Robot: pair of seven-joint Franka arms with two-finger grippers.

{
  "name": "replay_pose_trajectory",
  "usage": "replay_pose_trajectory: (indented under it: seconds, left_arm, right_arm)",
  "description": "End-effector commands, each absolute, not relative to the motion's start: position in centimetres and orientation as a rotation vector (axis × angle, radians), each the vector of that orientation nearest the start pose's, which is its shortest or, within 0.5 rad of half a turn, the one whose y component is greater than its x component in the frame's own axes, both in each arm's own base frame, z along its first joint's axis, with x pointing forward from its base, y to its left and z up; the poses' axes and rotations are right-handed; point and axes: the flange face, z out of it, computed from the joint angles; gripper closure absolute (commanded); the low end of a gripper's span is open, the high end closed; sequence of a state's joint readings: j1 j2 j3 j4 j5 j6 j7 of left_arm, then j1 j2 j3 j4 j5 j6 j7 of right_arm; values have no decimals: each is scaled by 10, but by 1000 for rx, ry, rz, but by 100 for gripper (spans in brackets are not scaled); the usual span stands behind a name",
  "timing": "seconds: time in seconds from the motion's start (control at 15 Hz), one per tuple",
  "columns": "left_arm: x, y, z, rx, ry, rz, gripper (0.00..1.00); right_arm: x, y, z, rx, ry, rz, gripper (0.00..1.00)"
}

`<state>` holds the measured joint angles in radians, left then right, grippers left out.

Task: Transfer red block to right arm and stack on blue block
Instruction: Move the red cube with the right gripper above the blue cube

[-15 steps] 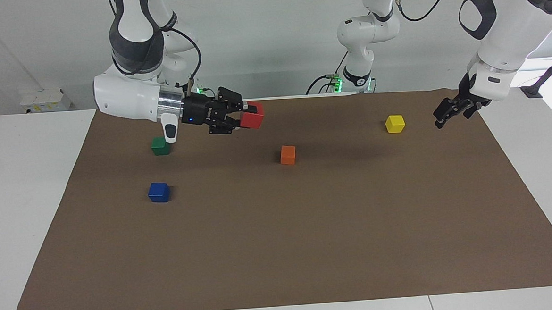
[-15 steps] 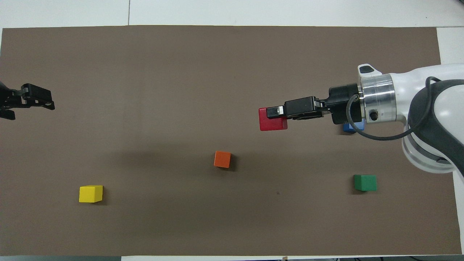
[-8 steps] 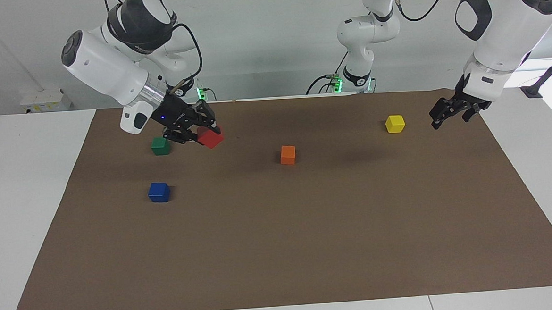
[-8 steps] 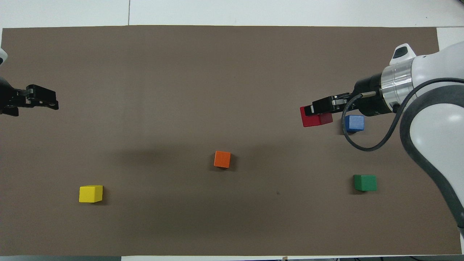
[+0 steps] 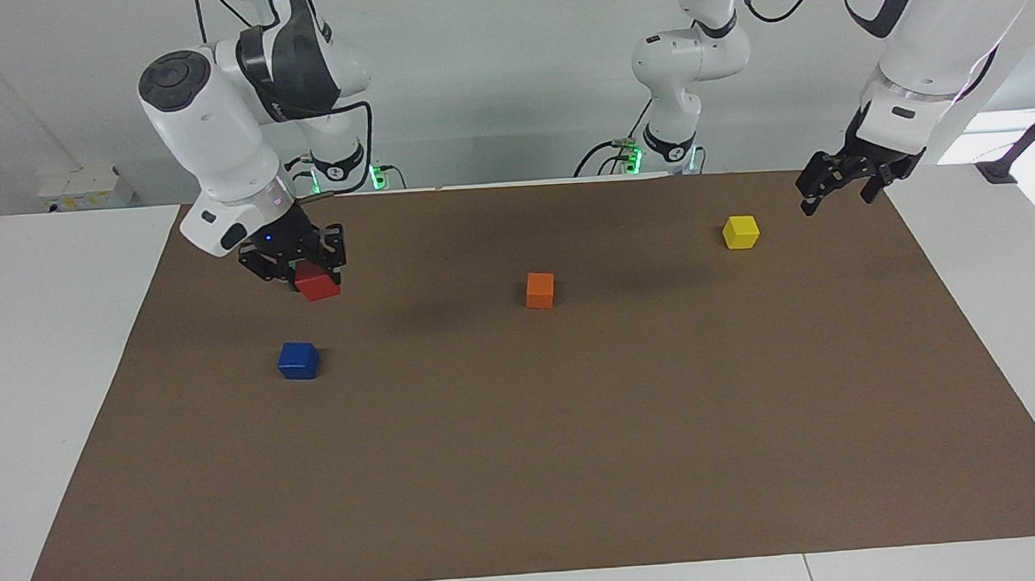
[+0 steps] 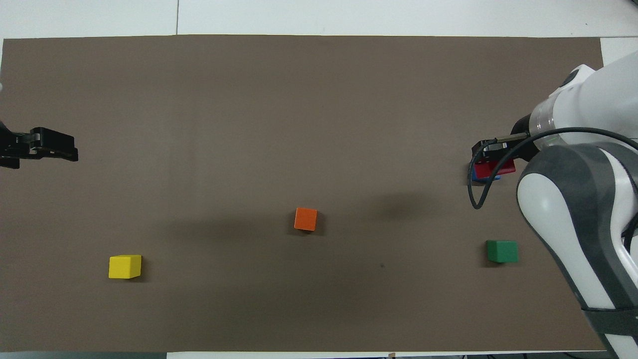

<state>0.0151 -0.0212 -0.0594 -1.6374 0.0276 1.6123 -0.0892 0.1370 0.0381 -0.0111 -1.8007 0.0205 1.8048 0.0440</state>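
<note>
i've got the red block [image 5: 317, 285] clamped in the right gripper [image 5: 296, 265], fingers pointing down at the mat, the cube hanging in the air with clear space under it. the blue block [image 5: 298, 360] sits on the brown mat [image 5: 527, 467] toward the right arm's end of the table. here's what the next move turns on: from overhead the red block [image 6: 493, 168] covers nearly all of the blue block [image 6: 479, 175], only a sliver of blue peeking out, so the two are close to lined up in plan. the facing view shows they're well apart in height, nothing touching. so i reckon the job left is mostly straight down, with a small nudge to square the edges. the cube has no long axis to worry about, only its corners, and the red one looks a touch rotated against the blue.

the left gripper [image 5: 840, 183] waits with its fingers spread and nothing in them, up over the mat's edge near the yellow block [image 5: 740, 232], out of play. the right arm is the only one near the target.

against a second ago: the right wrist was lying flat with the red cube held out sideways toward the table's middle; now it has swung back and tipped down over the blue one. the green block [image 6: 502, 251] and orange block [image 5: 540, 289] haven't moved.
</note>
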Motion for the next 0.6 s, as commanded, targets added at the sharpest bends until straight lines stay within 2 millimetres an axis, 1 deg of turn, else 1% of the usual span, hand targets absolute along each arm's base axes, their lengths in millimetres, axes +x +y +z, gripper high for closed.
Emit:
replay_pose_trajectory:
  seconds: [0.0,0.13,0.2,0.27,0.33,0.47,0.53]
  left_arm:
    - [549,-26,608,-3120,-25,-7,0]
    - [550,-20,608,-3118,-17,-21,0]
    - [551,-16,607,-3118,-5,-27,0]
    - [550,-15,606,-3118,-3,-11,0]
    - [549,-15,605,-3117,-3,-6,0]
    - [548,-19,605,-3117,0,-6,0]
    - [547,-17,606,-3117,-5,-6,0]
  right_arm:
    - [563,50,480,-3173,21,139,100]
    - [566,45,452,-3177,57,124,100]
    - [569,35,442,-3185,78,108,100]
    - [572,19,435,-3185,121,97,100]
    - [572,16,425,-3184,149,106,100]
    - [574,17,404,-3183,227,79,100]
    - [571,15,395,-3183,235,72,100]
